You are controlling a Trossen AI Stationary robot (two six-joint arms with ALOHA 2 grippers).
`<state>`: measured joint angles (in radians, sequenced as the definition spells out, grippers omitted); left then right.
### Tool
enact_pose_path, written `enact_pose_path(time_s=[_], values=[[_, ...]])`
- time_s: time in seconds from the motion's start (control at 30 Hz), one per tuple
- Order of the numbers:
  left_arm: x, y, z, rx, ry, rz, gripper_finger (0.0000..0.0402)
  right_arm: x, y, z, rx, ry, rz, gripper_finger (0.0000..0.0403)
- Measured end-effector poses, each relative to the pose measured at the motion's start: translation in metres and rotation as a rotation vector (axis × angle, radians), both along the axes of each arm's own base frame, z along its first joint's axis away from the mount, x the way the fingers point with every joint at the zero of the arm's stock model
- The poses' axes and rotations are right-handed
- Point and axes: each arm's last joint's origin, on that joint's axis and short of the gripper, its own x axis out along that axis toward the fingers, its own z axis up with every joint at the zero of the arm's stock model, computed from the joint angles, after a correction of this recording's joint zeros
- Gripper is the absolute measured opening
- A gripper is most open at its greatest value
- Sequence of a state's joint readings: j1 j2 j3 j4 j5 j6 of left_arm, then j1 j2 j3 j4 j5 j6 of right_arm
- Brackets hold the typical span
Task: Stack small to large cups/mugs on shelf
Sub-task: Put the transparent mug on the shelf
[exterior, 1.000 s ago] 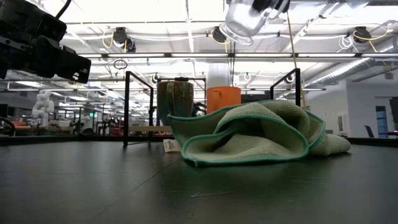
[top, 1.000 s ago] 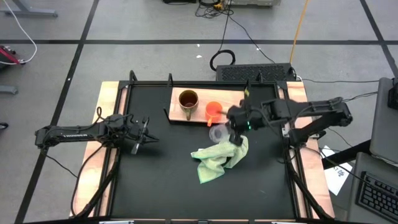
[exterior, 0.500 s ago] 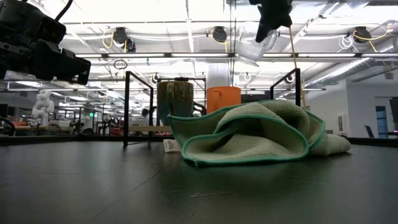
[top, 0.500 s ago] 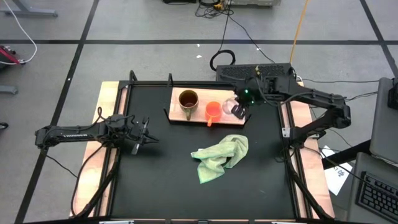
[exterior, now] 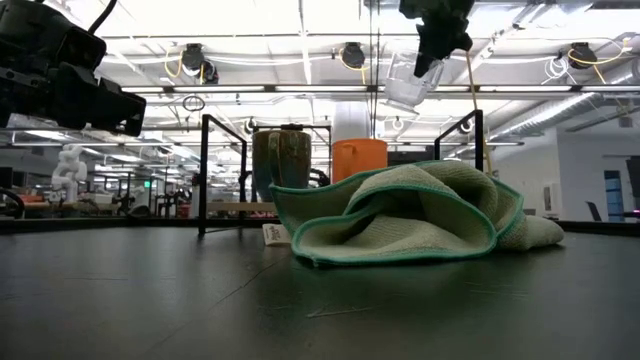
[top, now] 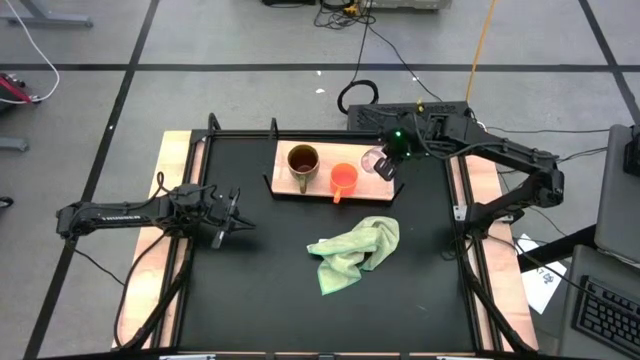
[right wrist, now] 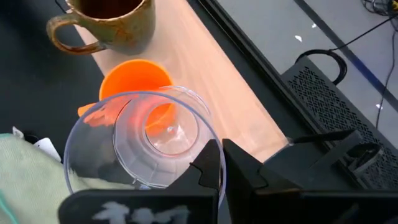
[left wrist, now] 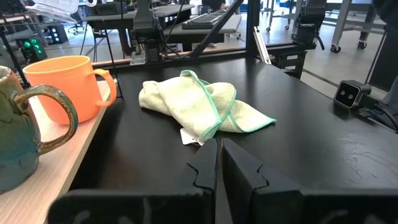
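Your right hand [top: 385, 168] grips the small clear glass cup [top: 374, 160] above the light wooden shelf [top: 320, 185], beside the orange cup [top: 343, 179]; your left hand [top: 232, 215] waits closed.

- Setting: robotics lab, open-plan.
- My black work surface [top: 280, 260], framed rig.
- Ceiling strip lights [exterior: 250, 90], exposed ducts.
- Benches beyond [left wrist: 186, 28]; floor cables [top: 355, 95]; keyboard [top: 605, 310].
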<state>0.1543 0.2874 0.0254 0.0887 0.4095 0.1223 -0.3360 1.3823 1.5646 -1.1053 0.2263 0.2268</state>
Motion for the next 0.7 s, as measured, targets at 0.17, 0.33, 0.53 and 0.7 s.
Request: enact_pose_path(time_s=[0.17,0.33,0.53,0.7], values=[[0.0,0.0,0.0,0.0,0.0,0.0,0.0026,0.005,-0.006,-0.008,0.055,0.025,0.004,0.0],[0.0,0.0,0.0,0.0,0.001,0.0,0.0026,0.013,-0.011,-0.022,0.085,0.114,0.002,0.0],[0.0,0.0,0.0,0.0,0.003,0.0,0.0026,0.019,-0.022,-0.034,0.099,0.157,-0.032,0.0],[0.0,0.0,0.0,0.006,0.003,-0.001,0.0026,0.021,-0.031,-0.04,0.111,0.176,-0.057,0.0]])
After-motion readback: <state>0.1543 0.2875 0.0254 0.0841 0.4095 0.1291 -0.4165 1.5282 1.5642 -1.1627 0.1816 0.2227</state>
